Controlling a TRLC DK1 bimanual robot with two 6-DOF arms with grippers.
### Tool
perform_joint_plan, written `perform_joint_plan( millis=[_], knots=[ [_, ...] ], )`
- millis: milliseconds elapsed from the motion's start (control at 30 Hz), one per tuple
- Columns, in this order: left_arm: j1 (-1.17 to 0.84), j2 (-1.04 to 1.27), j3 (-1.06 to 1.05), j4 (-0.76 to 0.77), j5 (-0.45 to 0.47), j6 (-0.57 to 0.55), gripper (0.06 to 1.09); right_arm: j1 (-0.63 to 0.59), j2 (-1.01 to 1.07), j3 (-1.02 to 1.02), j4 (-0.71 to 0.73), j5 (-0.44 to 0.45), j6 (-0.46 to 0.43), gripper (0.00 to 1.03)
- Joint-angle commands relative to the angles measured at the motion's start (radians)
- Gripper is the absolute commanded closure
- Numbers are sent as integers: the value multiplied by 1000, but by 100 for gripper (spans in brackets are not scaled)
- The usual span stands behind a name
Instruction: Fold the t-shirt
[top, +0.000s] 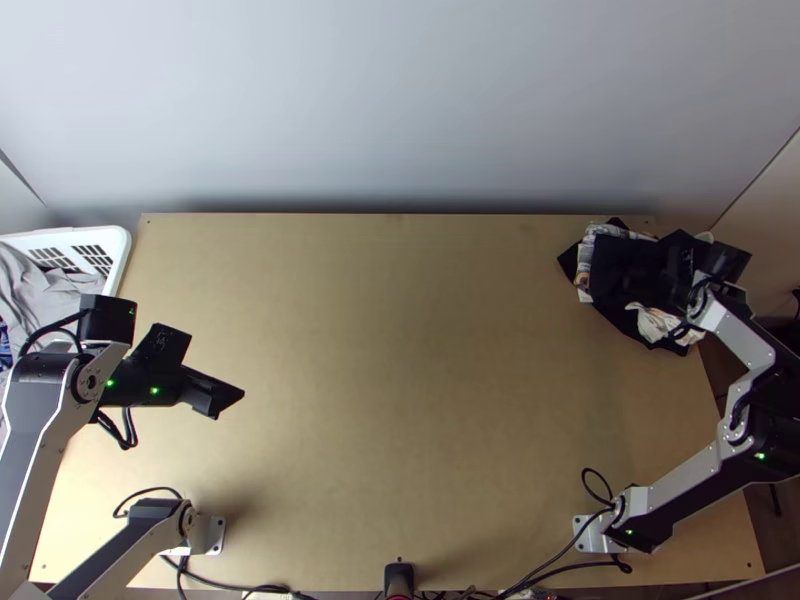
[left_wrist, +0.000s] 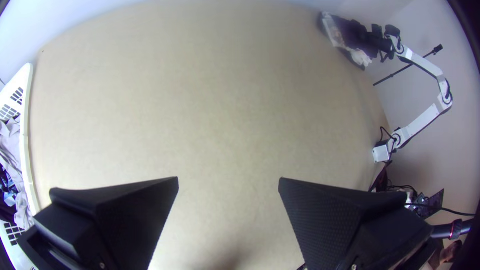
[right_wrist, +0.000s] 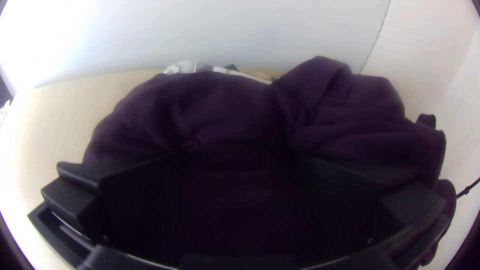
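Observation:
My left gripper is above the table's left part, empty, its fingers wide apart; in the left wrist view the same gripper has bare wood between its fingers. At the back right corner lies a bunched heap of dark cloth, with my right gripper over its right part. From the right wrist, the cloth looks deep purple and rumpled. The right gripper has its fingers well apart, with cloth beneath and between them. Which piece is the t-shirt, I cannot tell.
White and patterned cloth pokes out around the dark heap. At the left edge stands a white basket holding grey cloth. Bare wood of the table spreads between the arms. A pale wall rises behind the back edge.

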Motion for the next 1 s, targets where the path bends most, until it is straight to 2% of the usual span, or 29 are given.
perform_joint_plan(
  millis=[0,333,667,833,967],
  knots=[
    [-3,3,7,12,2,0,11,3,-100,107,-103,2,38,3],
    [-3,3,7,23,8,6,11,20,-175,238,-278,-27,61,3],
    [-2,-34,4,22,10,12,11,58,-254,379,-388,-30,73,3],
    [-2,-49,-1,20,14,12,11,63,-255,439,-447,-30,71,3],
    [-2,-63,-5,20,16,14,11,63,-217,482,-555,-63,70,3]
  ],
)
